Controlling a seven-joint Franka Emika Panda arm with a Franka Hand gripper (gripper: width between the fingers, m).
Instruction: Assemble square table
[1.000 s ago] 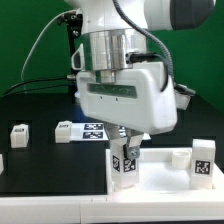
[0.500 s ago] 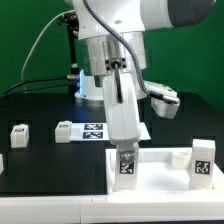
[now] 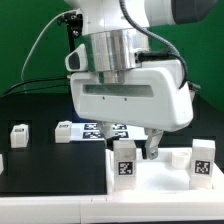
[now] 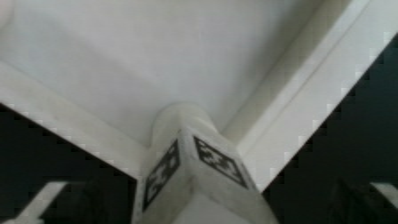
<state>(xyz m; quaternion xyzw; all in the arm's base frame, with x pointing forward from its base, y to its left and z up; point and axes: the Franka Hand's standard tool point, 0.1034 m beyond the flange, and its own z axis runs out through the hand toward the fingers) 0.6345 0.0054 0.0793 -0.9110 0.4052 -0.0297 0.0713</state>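
Observation:
The white square panel (image 3: 160, 175) lies at the front of the table. One tagged white leg (image 3: 124, 160) stands upright at its corner on the exterior view's left, and a second leg (image 3: 203, 163) stands at the corner on the right. My gripper (image 3: 132, 150) hangs straight over the first leg with its jaws on either side of it. In the wrist view the leg (image 4: 196, 165) rises between the fingers (image 4: 45, 205) with dark gaps on both sides, so the gripper (image 4: 199, 208) is open. The panel's rim (image 4: 294, 90) runs behind the leg.
Two loose tagged legs (image 3: 19, 132) (image 3: 67, 131) lie on the black table at the exterior view's left. The marker board (image 3: 98, 129) lies behind the panel. Cables and a stand are at the back.
The hand has turned about its vertical axis, from narrow side to broad side facing the camera. The leg has stayed upright in the panel's corner.

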